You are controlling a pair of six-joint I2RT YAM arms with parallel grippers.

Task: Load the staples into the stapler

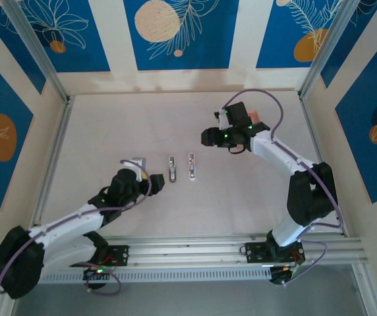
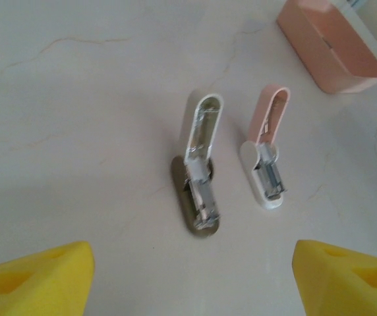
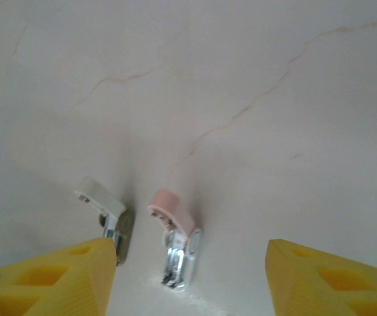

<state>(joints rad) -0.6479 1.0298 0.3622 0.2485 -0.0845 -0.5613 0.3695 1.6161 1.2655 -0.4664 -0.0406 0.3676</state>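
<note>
1. The left arm (image 1: pixel 63 227) starts at its base on the near left edge, folds back toward the low left corner, then stretches forward and to the right, low over the table (image 1: pixel 109 131).
2. The left gripper (image 1: pixel 157 182) ends just to the left of two staplers without touching them. Its jaws are spread wide and hold nothing. In the left wrist view its yellow fingertips (image 2: pixel 37 280) sit in the bottom corners with bare table between them.
3. The right arm (image 1: pixel 287 161) rises from its base on the near right edge, bends at a dark elbow, then reaches forward and to the left across the table.
4. The right gripper (image 1: pixel 207 137) hangs above the table, beyond the staplers and a little to their right, well apart from them. Its jaws are partly open and empty. In the right wrist view its yellow fingertips (image 3: pixel 57 276) frame bare table, with the staplers low between them.
5. The olive-based stapler (image 2: pixel 200 168), with a white top, lies on the table at the left. The pink-and-white stapler (image 2: pixel 266 158) lies just beside it at the right, not touching. Both are hinged open, with their metal channels showing.
6. A pink tray (image 2: pixel 327 49) stands farther back and to the right of the staplers, near the right arm's wrist. Its wall hides its inside, so I cannot tell whether the staples lie in it.
</note>
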